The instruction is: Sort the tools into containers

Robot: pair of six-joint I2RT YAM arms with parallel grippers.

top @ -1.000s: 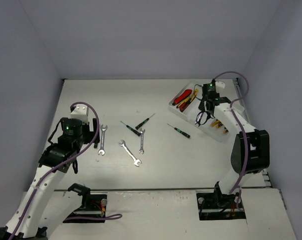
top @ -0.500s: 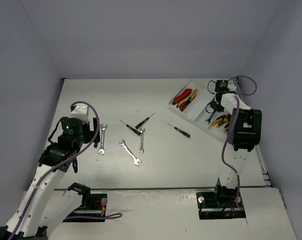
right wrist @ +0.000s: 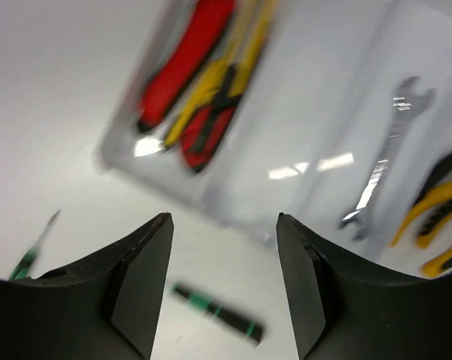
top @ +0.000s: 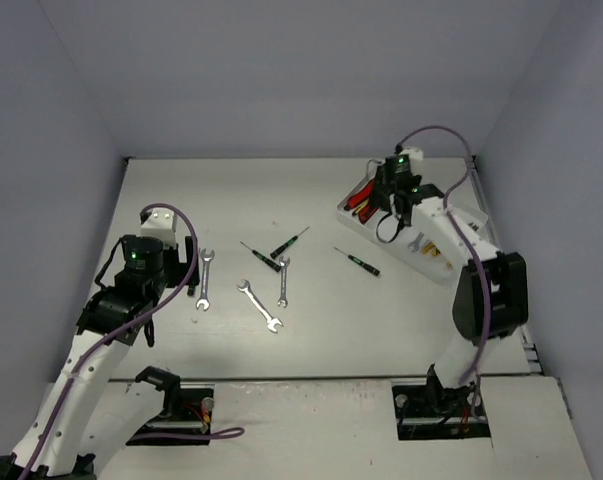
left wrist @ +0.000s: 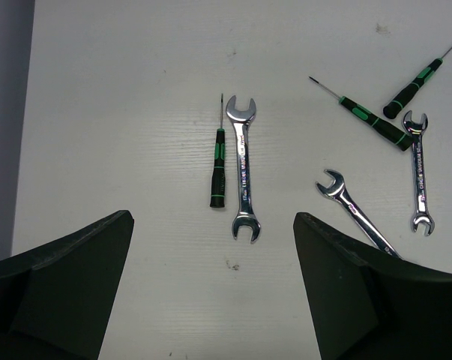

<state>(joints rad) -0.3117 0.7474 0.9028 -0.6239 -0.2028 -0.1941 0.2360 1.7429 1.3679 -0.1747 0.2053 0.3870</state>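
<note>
The right gripper (right wrist: 224,219) hangs spread and empty over the tray (right wrist: 315,112), whose knives (right wrist: 188,60), wrench (right wrist: 387,161) and pliers (right wrist: 435,217) lie grouped by kind (one compartment looks bare). The left gripper (left wrist: 212,221), also spread and empty, hovers over a loose wrench (left wrist: 243,169) and screwdriver (left wrist: 219,169) on the table (left wrist: 98,75).

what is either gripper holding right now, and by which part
Nothing is held. The left gripper hangs open above a wrench and a screwdriver on the table; the right gripper is open and empty over the tray.
</note>
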